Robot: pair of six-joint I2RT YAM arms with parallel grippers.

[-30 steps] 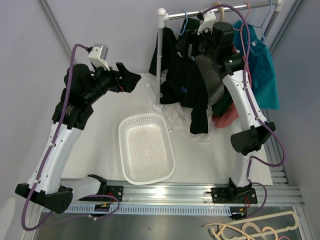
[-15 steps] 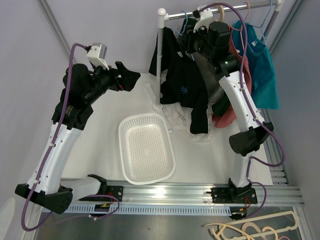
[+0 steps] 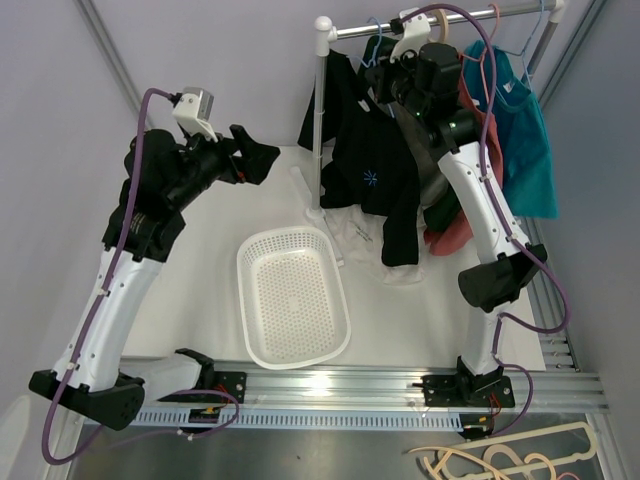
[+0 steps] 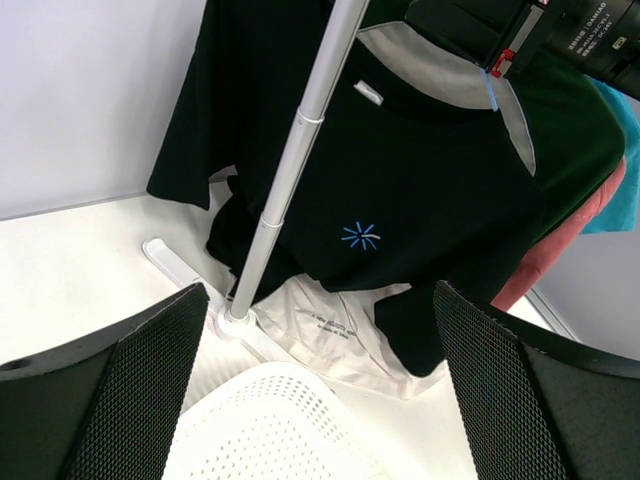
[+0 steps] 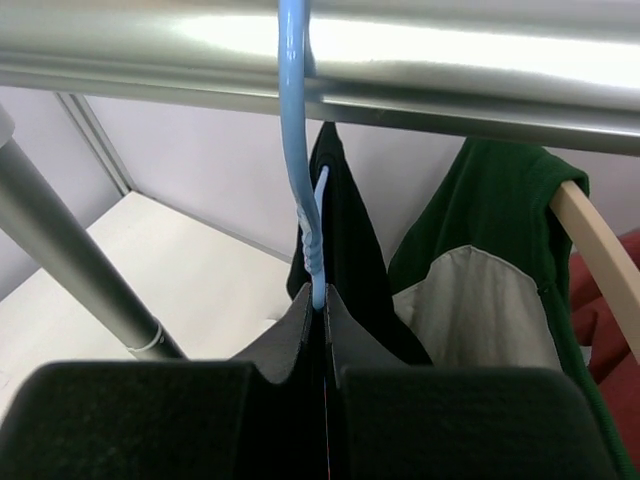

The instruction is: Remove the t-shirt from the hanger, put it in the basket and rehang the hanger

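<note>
- Black fingers (image 4: 120, 400) of the left gripper (image 3: 257, 158) are spread wide with nothing between them; the gripper is held in the air well to the left of the upright pole (image 3: 319, 120), above the tabletop (image 3: 215, 245).
- White and perforated, a plastic basket (image 3: 247, 300) is set on the tabletop, nearer the camera than the upright pole and slightly to its left.
- At the foot of the upright pole, a white garment (image 3: 357, 232) is seen lying crumpled on the tabletop, just to the pole's right.
- The black t-shirt (image 3: 375, 175), marked with a small blue star, is hung just to the right of the upright pole on a blue hanger (image 5: 297, 150), and its hem is draped down toward the white garment.
- The blue hanger's hook is looped over the horizontal rail (image 5: 420, 45) that is carried by the upright pole.
- The right gripper (image 5: 322, 325) is raised to the rail, right of the upright pole, and is closed on the neck of the blue hanger just above the t-shirt's collar.
- Farther right of the upright pole, a green and grey garment (image 5: 480, 280) is hung on a wooden hanger (image 5: 600, 250).
- A red garment (image 3: 455, 235) and a teal garment (image 3: 525, 140) are hung farthest to the right of the upright pole.
</note>
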